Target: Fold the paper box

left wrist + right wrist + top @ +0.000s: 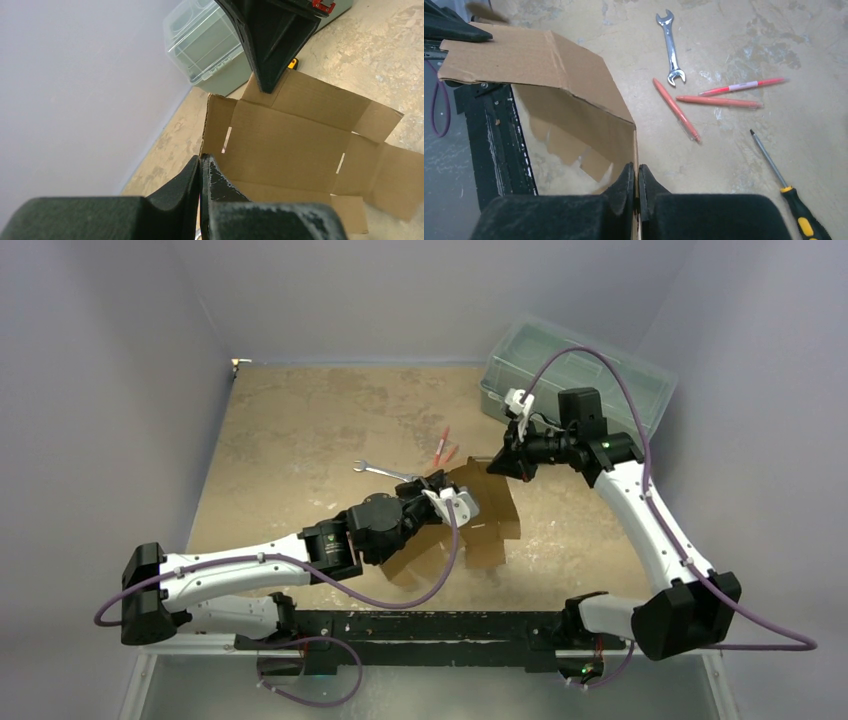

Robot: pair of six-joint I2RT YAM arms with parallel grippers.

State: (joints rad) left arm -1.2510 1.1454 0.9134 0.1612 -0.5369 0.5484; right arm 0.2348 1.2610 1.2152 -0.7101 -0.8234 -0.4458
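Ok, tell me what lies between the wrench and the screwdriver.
Three reddish pens lie between the wrench and the screwdriver, fanned out and touching neither tool. The right wrist view shows this.

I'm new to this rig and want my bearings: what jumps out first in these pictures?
A half-raised brown paper box sits mid-table, pinched at two edges by the shut jaws of the left arm and right arm. Beyond it lie a wrench and red pens; a translucent lidded bin sits in the far right corner.
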